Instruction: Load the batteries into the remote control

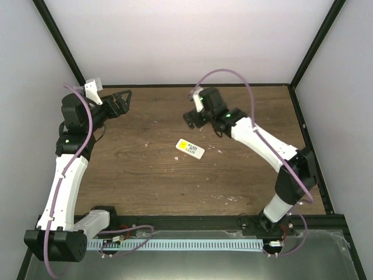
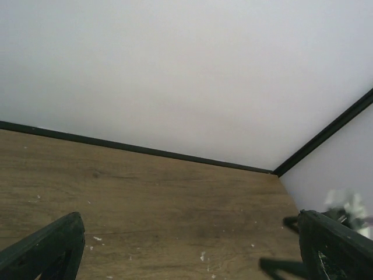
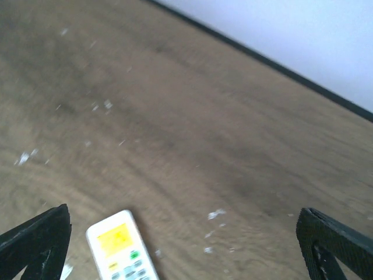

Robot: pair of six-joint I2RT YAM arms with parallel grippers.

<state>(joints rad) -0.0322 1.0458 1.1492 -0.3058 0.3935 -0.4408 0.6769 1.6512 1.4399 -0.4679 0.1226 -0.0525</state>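
The remote control [image 1: 190, 149] lies face up near the middle of the wooden table, a slim white bar with its yellow patch at its left end. It also shows at the bottom left of the right wrist view [image 3: 120, 247], between the fingers and nearer the left one. My right gripper [image 1: 191, 119] hovers just behind the remote, open and empty [image 3: 186, 256]. My left gripper [image 1: 123, 101] is open and empty at the far left of the table [image 2: 186, 262], away from the remote. The green and purple batteries are not visible in any view.
The table [image 1: 145, 175] is bare brown wood with small white flecks. Black frame posts and white walls close it in at the back and sides. In the left wrist view the right arm [image 2: 344, 207] shows blurred at the right edge.
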